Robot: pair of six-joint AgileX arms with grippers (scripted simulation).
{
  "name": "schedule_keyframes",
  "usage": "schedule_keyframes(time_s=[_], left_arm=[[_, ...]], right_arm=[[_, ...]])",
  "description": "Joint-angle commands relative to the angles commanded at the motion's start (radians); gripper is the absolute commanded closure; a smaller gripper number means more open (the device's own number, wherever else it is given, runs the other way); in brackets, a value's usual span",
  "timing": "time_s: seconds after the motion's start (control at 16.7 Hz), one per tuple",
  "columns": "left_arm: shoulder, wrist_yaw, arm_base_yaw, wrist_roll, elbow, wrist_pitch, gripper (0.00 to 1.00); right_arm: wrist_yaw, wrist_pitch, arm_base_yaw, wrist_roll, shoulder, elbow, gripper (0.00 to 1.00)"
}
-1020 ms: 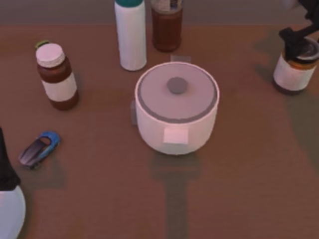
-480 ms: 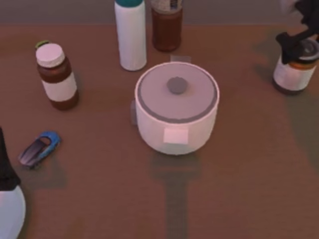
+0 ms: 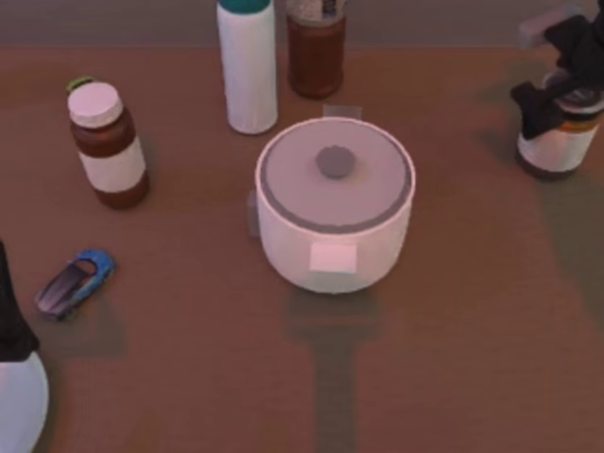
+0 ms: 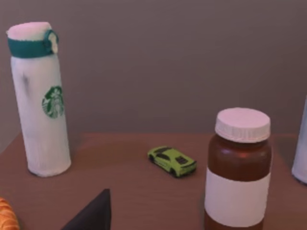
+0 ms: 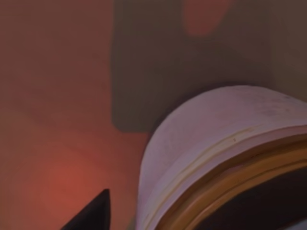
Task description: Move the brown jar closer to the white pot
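A: What is everything standing on?

B: A brown wooden table (image 3: 453,330), glossy with a faint grain. Behind its far edge the left wrist view shows only a plain grey wall (image 4: 158,62).

A: And the thing to be moved?

B: The short squat glass jar with amber-brown contents and a wide white label (image 3: 557,142) stands near the table's right edge, well apart from the large white cylindrical pot with a grey-ringed lid and grey knob (image 3: 335,208) in the middle. The right gripper (image 3: 557,90) is directly over the jar's dark lid, its black fingers (image 3: 533,99) hanging at the jar's top. I cannot tell whether they are apart or pressed together; they hide most of the lid.

A: Does the right wrist camera help?

B: Little. It shows the label's curved white band, the amber glass below it and one dark fingertip (image 5: 91,213) just beside the jar, all cut off by the frame.

A: The other arm?

B: The left gripper (image 3: 9,326) is parked at the table's left edge, mostly out of frame; finger state unclear. Just beside it lies a small blue toy car (image 3: 75,281).

A: Anything else?

B: A brown bottle with a white ribbed cap (image 3: 109,146), a tall white tumbler with a teal band (image 3: 247,66) and a taller dark brown bottle (image 3: 315,47), both cropped at the top. A small lime-green toy car (image 4: 172,161) lies behind the capped bottle.
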State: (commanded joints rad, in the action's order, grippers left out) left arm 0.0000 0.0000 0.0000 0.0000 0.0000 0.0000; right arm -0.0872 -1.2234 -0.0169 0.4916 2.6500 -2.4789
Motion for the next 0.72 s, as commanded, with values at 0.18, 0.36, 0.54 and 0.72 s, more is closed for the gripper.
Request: schedule_keyframes(time_s=[0.18,0.36,0.54,0.72], left_arm=[[0.000,0.000,0.000,0.000,0.000,0.000,0.00],[0.000,0.000,0.000,0.000,0.000,0.000,0.00],[0.000,0.000,0.000,0.000,0.000,0.000,0.00],[0.000,0.000,0.000,0.000,0.000,0.000,0.00]], right_arm=[[0.000,0.000,0.000,0.000,0.000,0.000,0.23],[0.000,0.000,0.000,0.000,0.000,0.000,0.45],[0.000,0.000,0.000,0.000,0.000,0.000,0.68],[0.000,0.000,0.000,0.000,0.000,0.000,0.90]])
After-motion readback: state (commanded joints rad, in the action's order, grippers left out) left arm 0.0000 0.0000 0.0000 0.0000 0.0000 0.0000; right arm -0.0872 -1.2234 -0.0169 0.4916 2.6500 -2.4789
